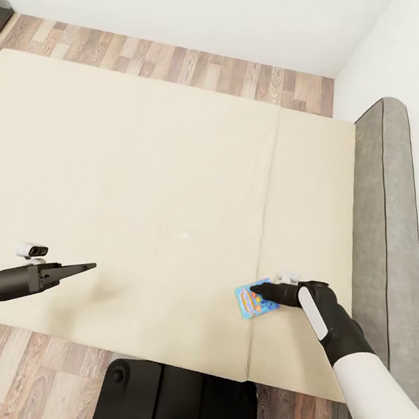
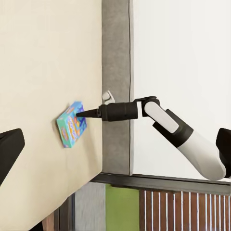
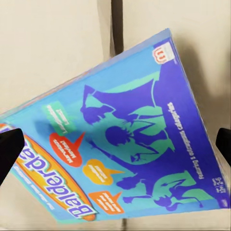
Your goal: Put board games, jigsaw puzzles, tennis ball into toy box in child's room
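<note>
The blue, colourfully printed board game (image 1: 254, 303) lies flat on the beige bed (image 1: 140, 178), near the front edge on the right side. My right gripper (image 1: 259, 290) hovers just over it, open. In the right wrist view the game (image 3: 125, 144) lies between its two dark fingertips (image 3: 9, 149), which stand wide apart. The left wrist view shows the game (image 2: 71, 124) with the right gripper (image 2: 81, 115) pointing at it. My left gripper (image 1: 89, 266) is open and holds nothing, low over the front left of the mattress. The toy box and the table are out of view.
A grey padded headboard (image 1: 384, 217) runs along the bed's right side against the white wall. Wood-plank floor (image 1: 178, 62) shows beyond the far edge and at the front. My dark base (image 1: 172, 400) stands against the bed's front edge.
</note>
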{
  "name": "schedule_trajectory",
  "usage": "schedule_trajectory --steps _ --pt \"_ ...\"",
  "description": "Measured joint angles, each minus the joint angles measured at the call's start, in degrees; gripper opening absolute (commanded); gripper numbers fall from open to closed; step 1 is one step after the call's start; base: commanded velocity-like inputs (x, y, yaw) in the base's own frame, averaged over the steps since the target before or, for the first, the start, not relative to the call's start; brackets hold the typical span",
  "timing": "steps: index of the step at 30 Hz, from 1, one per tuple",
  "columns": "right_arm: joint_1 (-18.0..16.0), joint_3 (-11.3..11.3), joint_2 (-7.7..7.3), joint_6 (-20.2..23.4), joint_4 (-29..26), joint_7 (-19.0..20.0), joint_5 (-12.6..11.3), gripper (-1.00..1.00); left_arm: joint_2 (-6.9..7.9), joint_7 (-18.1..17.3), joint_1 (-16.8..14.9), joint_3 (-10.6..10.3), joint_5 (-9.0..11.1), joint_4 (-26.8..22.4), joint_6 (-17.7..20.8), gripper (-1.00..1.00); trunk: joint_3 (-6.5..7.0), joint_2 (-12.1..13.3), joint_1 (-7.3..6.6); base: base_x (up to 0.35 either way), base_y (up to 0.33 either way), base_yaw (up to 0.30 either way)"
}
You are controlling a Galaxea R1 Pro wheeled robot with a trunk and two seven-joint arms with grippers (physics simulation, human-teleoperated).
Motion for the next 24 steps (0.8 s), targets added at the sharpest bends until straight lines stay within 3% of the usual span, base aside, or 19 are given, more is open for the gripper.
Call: schedule_trajectory --steps 24 --pt "0.0 -0.1 -0.08 1.2 0.1 1.6 -0.3 1.00 0.00 0.0 0.0 0.0 0.0 0.0 0.0 1.00 0.78 0.0 0.00 0.000 0.000 0.000"
